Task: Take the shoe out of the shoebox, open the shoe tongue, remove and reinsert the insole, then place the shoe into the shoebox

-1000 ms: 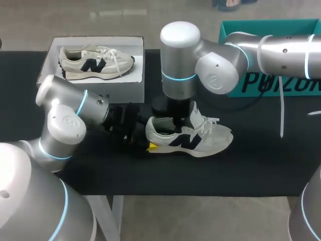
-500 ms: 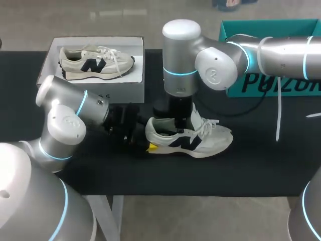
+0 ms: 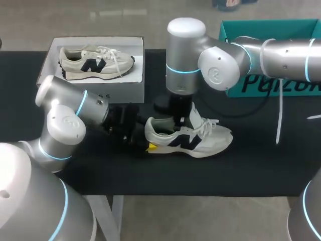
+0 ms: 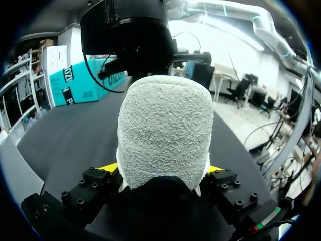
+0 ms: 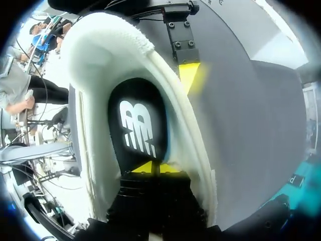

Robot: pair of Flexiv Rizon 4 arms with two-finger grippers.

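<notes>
The shoe (image 3: 200, 140) lies on its sole on the black worktop (image 3: 261, 150), out of the shoebox (image 3: 123, 89), with one claw at each end of its opening.

The left claw (image 3: 150, 146) is at the heel. In the left wrist view the fuzzy white heel fills the space between its fingers, a yellow tip (image 4: 109, 168) showing on either side and both pressed to the heel, so it pinches the shoe from two sides. The rest of the shoe runs straight ahead of this claw, with the right arm's dark wrist standing over it.

The right claw (image 5: 154, 167) hangs down from above into the shoe's mouth. Its yellow tips are pressed together with only a thin line between them, low over the black insole (image 5: 138, 125). I cannot tell whether they grip any of it. The insole lies flat inside the shoe ahead of this claw, its white mark just past the tips and the padded collar curving round beyond. Outside that collar stands one yellow finger of the left claw.

The tongue and laces stand up just beside the right claw, on the toe side.

Close behind the left claw, the shoebox holds a second shoe (image 3: 93, 63). A teal box (image 3: 281, 25) sits behind the right arm.
</notes>
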